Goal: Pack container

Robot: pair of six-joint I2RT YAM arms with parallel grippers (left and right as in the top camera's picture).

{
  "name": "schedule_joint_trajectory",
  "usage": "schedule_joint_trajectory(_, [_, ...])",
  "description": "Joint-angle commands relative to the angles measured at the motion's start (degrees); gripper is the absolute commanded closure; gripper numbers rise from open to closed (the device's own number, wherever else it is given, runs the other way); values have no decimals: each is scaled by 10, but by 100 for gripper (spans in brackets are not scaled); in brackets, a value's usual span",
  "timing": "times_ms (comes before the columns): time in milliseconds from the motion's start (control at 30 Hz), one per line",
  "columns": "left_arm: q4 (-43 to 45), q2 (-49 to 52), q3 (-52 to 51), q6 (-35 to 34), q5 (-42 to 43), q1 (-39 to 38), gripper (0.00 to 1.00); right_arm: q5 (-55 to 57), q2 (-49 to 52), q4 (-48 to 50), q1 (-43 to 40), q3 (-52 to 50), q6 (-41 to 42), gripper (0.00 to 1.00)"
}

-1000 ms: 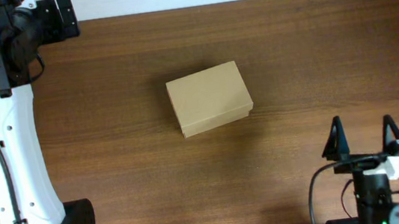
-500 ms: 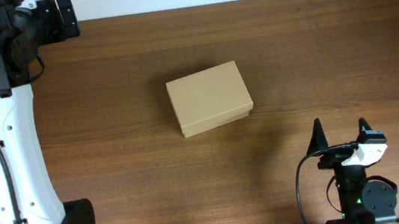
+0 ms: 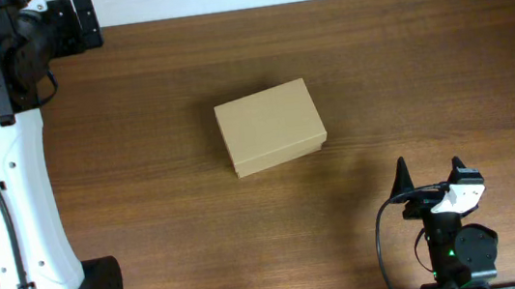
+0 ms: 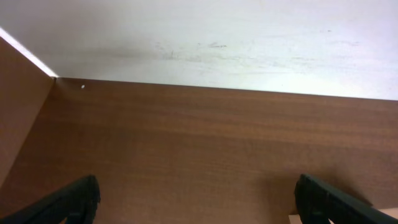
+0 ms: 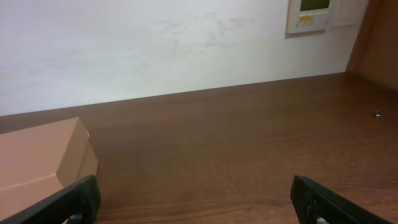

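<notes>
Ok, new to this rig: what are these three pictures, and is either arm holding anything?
You have two robot arms at a wooden table. The wide picture looks straight down from above; the other two come from cameras on each wrist, so the dark tips at their lower corners are that arm's own fingers. The left pincer sits at the far left corner, facing the wall. The right pincer is at the near right. Both are open and empty. A closed cardboard box lies mid-table, touched by neither.

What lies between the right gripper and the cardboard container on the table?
Nothing. In the overhead view, only bare table separates the open right gripper from the closed container.
</notes>
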Motion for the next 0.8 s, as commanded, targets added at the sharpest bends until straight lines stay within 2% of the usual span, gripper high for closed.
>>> schedule_joint_trajectory(0, [0, -11, 8, 5, -4, 2, 0, 7, -6, 8, -5, -12, 4, 1])
schedule_joint_trajectory(400, [-1, -10, 7, 5, -4, 2, 0, 7, -6, 8, -5, -12, 4, 1])
schedule_joint_trajectory(533, [0, -42, -9, 5, -4, -5, 0, 7, -6, 8, -5, -12, 4, 1])
schedule_joint_trajectory(633, [0, -108, -81, 5, -4, -17, 0, 7, -6, 8, -5, -12, 4, 1])
schedule_joint_trajectory(767, [0, -233, -246, 5, -4, -33, 0, 7, -6, 7, -5, -12, 4, 1])
